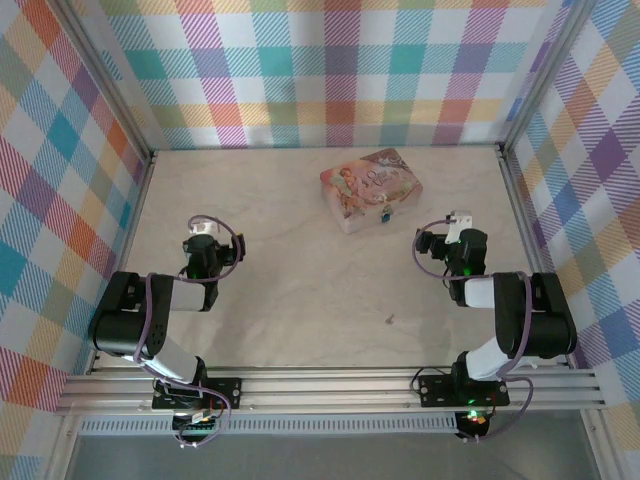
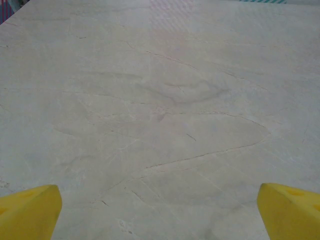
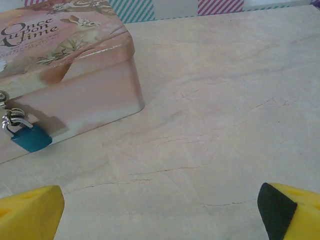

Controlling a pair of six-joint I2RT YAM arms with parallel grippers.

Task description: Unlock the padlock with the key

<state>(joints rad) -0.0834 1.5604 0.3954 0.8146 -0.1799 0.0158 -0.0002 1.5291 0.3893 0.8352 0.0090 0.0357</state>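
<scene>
Pale marbled tabletop [image 1: 290,300] inside plaid walls. Found the padlock [image 3: 31,138] hanging on the clasp of the pink tin [image 3: 75,65], toward the back. Spotted the key [image 1: 390,320] lying nearer the front, well apart. Saw the left gripper [image 2: 160,214] and right gripper [image 3: 160,214] both spread wide, gripping nothing.

A pale, marble-veined table [image 1: 290,290] lies under soft, even light. Pastel plaid walls [image 1: 330,70] rise behind it and along both its sides, with aluminium posts [image 1: 112,92] at its far corners. A ribbed aluminium rail [image 1: 330,388] runs along its near edge.
</scene>
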